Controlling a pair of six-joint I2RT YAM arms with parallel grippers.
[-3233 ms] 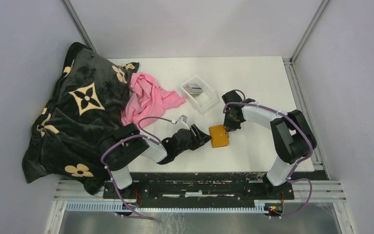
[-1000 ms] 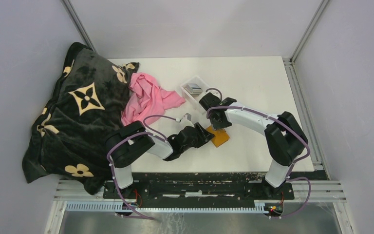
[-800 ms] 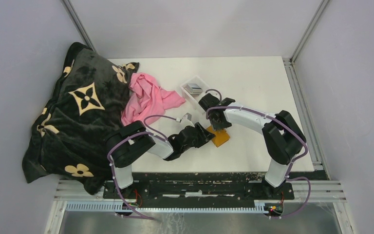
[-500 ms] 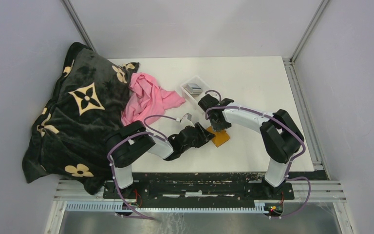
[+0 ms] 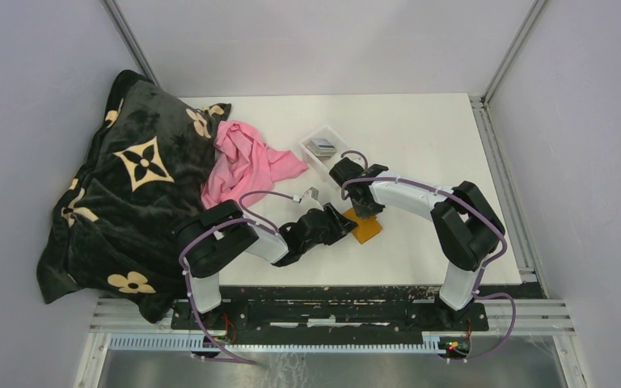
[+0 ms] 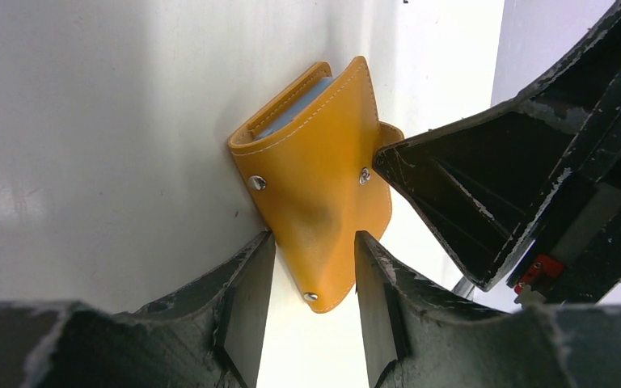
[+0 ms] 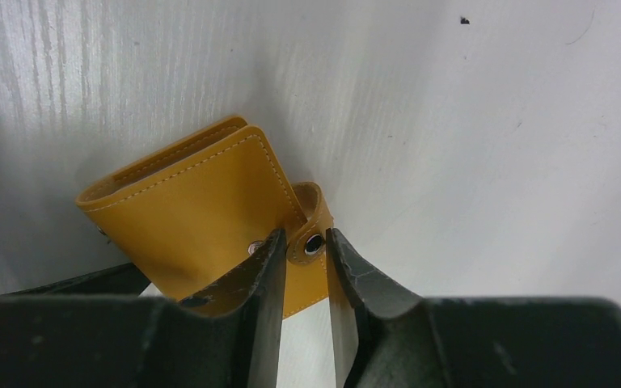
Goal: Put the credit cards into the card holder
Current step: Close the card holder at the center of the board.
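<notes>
Both grippers work on the card holder (image 5: 365, 229), which sits folded on the table (image 5: 420, 129) between them. Left gripper (image 6: 314, 239): jaws pinch the holder's lower edge, and the leather dimples between the pads. Right gripper (image 7: 306, 236): jaws drawn narrow around the snap tab (image 7: 314, 242), pads touching it on both sides. Whether the snap is fastened cannot be told. Credit cards (image 5: 322, 146) lie in the clear tray (image 5: 341, 168), apart from the holder; none loaded yet. Judged step: free the tab and open the holder. Risks:
- The tab is small and smooth, so the right pads may slide off under pull.
- If the left pinch is weak, the whole holder lifts or pivots instead of opening.
- A hard tug could knock it against the tray
</notes>
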